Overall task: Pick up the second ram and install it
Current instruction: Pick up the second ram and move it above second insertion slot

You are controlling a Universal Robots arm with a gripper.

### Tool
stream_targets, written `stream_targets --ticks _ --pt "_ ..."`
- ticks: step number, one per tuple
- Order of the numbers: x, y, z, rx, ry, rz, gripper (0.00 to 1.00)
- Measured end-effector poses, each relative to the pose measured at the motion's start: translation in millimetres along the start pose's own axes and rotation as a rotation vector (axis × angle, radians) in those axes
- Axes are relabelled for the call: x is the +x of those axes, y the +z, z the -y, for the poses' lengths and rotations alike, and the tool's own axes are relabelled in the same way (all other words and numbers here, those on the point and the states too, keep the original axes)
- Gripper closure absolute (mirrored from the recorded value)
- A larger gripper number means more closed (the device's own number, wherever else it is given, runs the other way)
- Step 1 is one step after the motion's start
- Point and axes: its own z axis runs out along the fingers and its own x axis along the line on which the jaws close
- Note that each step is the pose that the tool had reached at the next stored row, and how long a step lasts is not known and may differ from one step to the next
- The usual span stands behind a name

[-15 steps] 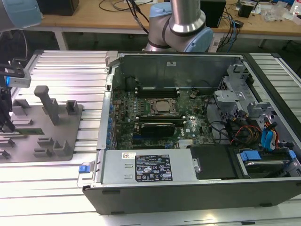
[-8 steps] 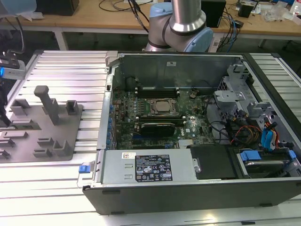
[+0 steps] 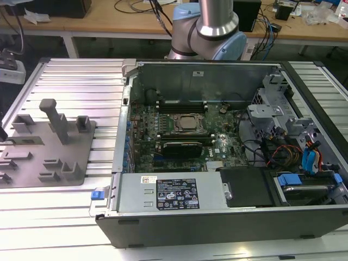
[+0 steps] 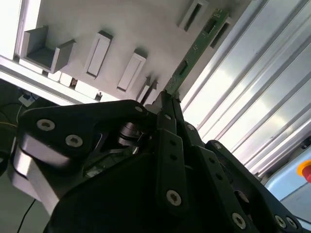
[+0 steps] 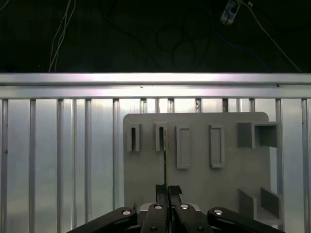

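End effector [image 5: 165,187] closed tight on the second ram [image 4: 199,48], thin edge up, over the grey fixture plate [image 5: 199,184]

1. In the exterior view we see bare ribbed table [image 3: 70,81] in the upper left of the frame, open for passing over.
2. Below it, the grey fixture plate [image 3: 81,149] carries upright posts [image 3: 54,117] and low blocks that stand in the way.
3. The open computer case [image 3: 217,228] takes the centre and right; its walls ring the motherboard [image 3: 144,125].
4. Inside, a black expansion card [image 3: 187,147] crosses the board's middle, and loose cables [image 3: 266,152] crowd the right.
5. In both wrist views the gripper [image 5: 167,188] [image 4: 167,97], closed on the second ram [image 4: 197,47] [image 5: 165,160], sits close beside the plate's raised slot blocks [image 5: 182,145].
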Motion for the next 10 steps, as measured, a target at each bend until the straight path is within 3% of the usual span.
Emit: stream_targets --ticks 8,10 --pt "-0.2 -21.1 -0.9 -0.0001 0.000 -0.0001 0.91" --pt "-0.3 -30.4 -1.3 -0.0001 0.000 -0.0001 0.91"
